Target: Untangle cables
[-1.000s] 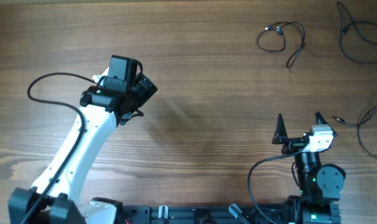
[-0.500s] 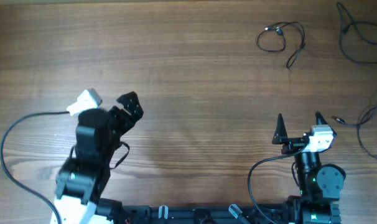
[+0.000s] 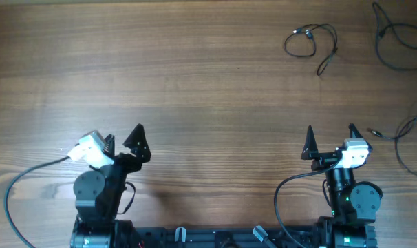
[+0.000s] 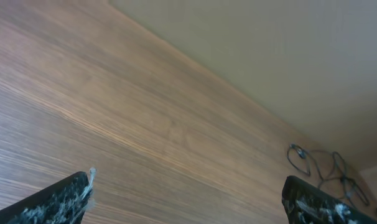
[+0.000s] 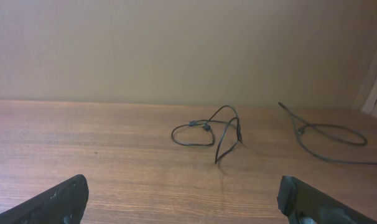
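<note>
The right hand is keeping still at the near edge of the bench [image 3: 208, 83], and the left hand is still moving back towards it. The left hand [image 3: 124, 136] is wide open and holding nothing. The right hand [image 3: 330, 131] is doing the same. I think they are keeping back so they have room to reach out. The cables [image 3: 305, 29] are lying at the far right of the bench, one with its end just right of the right hand. They are looking thin, black and bendy, curling in loose loops with tiny plugs.
</note>
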### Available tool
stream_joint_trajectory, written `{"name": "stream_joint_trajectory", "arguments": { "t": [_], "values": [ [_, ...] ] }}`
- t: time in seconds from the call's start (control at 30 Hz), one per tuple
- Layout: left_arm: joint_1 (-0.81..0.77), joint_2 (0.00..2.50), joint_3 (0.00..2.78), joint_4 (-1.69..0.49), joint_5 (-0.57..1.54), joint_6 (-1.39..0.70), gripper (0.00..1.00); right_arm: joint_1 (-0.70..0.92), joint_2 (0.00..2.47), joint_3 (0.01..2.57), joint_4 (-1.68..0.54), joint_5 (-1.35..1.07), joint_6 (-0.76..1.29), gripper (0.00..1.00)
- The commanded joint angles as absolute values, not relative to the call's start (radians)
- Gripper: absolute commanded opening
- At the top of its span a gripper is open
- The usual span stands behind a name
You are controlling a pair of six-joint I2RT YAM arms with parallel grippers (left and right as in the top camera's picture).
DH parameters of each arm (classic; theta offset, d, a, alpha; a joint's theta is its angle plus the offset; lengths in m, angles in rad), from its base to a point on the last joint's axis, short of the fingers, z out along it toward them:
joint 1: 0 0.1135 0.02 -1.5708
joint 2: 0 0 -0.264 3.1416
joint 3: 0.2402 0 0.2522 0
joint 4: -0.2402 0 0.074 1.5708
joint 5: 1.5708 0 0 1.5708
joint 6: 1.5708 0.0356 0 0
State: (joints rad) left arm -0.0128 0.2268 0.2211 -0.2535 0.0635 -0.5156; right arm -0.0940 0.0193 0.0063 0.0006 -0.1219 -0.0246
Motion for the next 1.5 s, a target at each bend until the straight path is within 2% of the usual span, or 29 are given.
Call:
{"name": "stream_joint_trajectory", "arguments": {
  "t": [0.0, 0.33, 0.47, 0.87, 1.13, 1.47],
  "values": [
    [0.013, 0.132, 0.165, -0.250, 0.079, -0.474, 1.00, -0.089, 0.004, 0.005, 0.004, -0.104, -0.026, 1.00],
    [0.016, 0.003, 0.046, -0.158, 0.079, -0.470, 1.00, -0.089, 0.004, 0.005, 0.004, -0.104, -0.025, 1.00],
    [0.016, 0.003, 0.006, -0.064, 0.149, -0.323, 1.00, -0.089, 0.004, 0.005, 0.004, -0.104, -0.026, 0.99],
    [-0.008, 0.003, 0.006, -0.063, 0.219, -0.064, 1.00, -0.089, 0.004, 0.005, 0.004, -0.104, -0.026, 1.00],
    [-0.008, 0.003, 0.006, -0.062, 0.237, 0.023, 1.00, -0.089, 0.004, 0.005, 0.004, -0.104, -0.026, 1.00],
    [-0.006, 0.003, 0.006, -0.058, 0.216, 0.019, 1.00, -0.089, 0.004, 0.005, 0.004, -0.104, -0.026, 1.00]
  ]
}}
